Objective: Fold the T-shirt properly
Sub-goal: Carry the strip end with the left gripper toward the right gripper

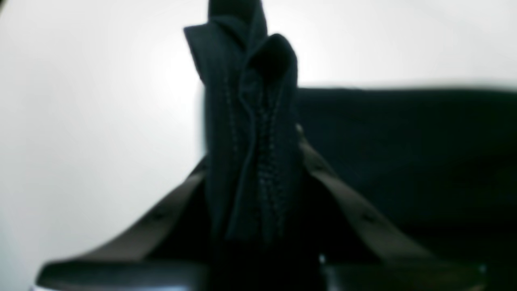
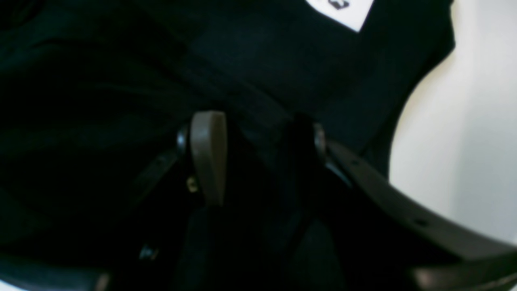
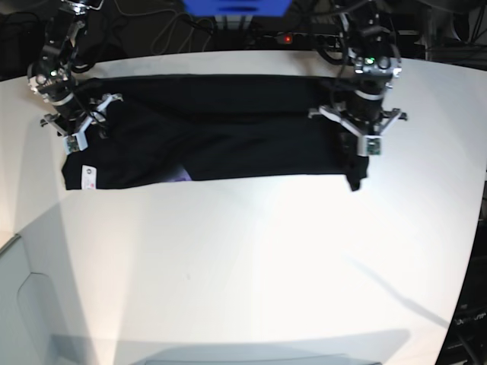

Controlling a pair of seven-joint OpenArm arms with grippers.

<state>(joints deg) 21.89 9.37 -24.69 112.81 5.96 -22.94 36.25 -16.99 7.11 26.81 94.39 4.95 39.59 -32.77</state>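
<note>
The black T-shirt lies as a long, partly folded band across the far half of the white table. My left gripper is at the band's right end, shut on a bunched ridge of the cloth. In the left wrist view that ridge stands up between the fingers of the left gripper, and the flat shirt lies behind. My right gripper is at the band's left end. In the right wrist view its jaws stand partly open on the T-shirt, around the right gripper. A white tag shows beyond it.
The white table stretches toward the camera below the shirt. Cables, a power strip with a red light and a blue object sit behind the far edge. The shirt's white tag lies near the left end.
</note>
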